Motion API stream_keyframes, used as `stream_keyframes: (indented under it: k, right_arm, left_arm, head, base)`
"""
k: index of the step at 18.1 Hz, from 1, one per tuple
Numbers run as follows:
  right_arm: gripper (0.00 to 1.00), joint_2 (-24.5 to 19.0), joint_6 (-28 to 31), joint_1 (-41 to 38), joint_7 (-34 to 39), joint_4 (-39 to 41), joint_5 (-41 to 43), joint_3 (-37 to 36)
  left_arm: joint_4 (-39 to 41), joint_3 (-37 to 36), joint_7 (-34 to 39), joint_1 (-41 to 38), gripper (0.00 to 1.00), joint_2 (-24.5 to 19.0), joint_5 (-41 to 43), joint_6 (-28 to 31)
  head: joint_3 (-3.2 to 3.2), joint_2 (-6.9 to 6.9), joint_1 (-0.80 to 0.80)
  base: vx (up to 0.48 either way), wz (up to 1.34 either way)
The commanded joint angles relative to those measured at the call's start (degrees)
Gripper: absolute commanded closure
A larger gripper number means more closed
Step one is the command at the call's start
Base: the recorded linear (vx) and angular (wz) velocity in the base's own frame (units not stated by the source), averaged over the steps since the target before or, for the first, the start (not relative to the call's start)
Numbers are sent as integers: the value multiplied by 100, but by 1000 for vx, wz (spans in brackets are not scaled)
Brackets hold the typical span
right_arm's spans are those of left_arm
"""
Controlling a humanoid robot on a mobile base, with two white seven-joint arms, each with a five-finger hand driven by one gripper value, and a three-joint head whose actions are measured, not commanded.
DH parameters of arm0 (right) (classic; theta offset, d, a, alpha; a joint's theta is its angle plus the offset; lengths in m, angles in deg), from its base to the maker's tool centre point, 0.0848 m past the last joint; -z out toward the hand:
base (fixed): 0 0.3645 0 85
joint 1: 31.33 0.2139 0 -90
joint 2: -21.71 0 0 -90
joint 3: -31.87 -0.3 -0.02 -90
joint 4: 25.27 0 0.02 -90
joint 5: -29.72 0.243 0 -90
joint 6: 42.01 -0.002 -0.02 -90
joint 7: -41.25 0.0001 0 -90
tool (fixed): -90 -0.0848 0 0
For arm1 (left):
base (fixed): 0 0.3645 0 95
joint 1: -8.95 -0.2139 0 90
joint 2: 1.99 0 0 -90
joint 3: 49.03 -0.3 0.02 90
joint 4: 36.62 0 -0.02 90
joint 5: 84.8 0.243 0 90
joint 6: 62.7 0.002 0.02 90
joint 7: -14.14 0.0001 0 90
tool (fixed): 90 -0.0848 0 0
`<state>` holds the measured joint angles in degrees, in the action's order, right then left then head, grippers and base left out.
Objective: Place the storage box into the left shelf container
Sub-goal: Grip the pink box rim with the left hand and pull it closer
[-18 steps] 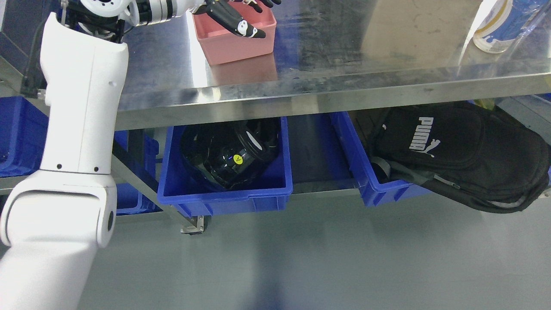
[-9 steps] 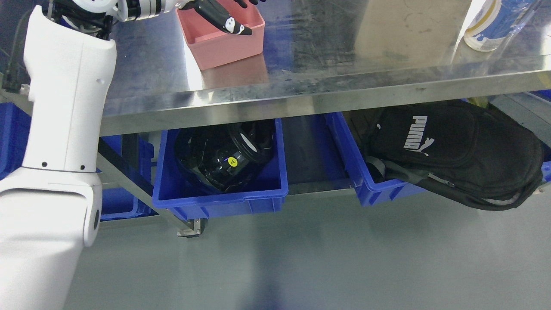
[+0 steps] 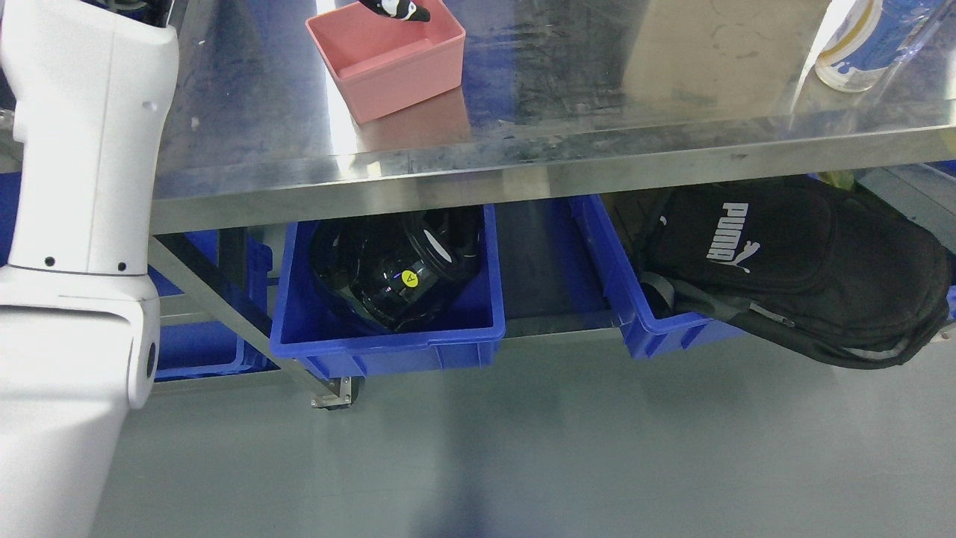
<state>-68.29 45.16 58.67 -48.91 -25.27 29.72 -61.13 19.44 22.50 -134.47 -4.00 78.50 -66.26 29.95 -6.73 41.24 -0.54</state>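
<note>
I am hovering my left hand (image 3: 396,8) at twelve o'clock over the pink storage box (image 3: 386,56) on the steel table (image 3: 597,161), its grip unreadable, readying a pickup.

Pink storage box (image 3: 388,56), open-topped, rectangular, empty inside as far as visible, upright on the steel table (image 3: 567,97), turned slightly askew, toward the table's left part, back from its front edge. Blue shelf container (image 3: 388,344) sits on the shelf below, black item inside.
</note>
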Motion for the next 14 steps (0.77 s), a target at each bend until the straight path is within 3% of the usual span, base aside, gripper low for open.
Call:
stream_keyframes:
  k: [1,14]
  right_arm:
    - [0,100,2,17,7,100,123,1]
    - [0,100,2,26,-2,100,123,1]
  left_arm:
    - [80,-236,-247,-208,30,-129,10,121]
    - [37,-289,-186,-578,30,-121,221,122]
  head:
    - [0,0,0]
    - [0,0,0]
  base:
    - [0,0]
    - [-21,83]
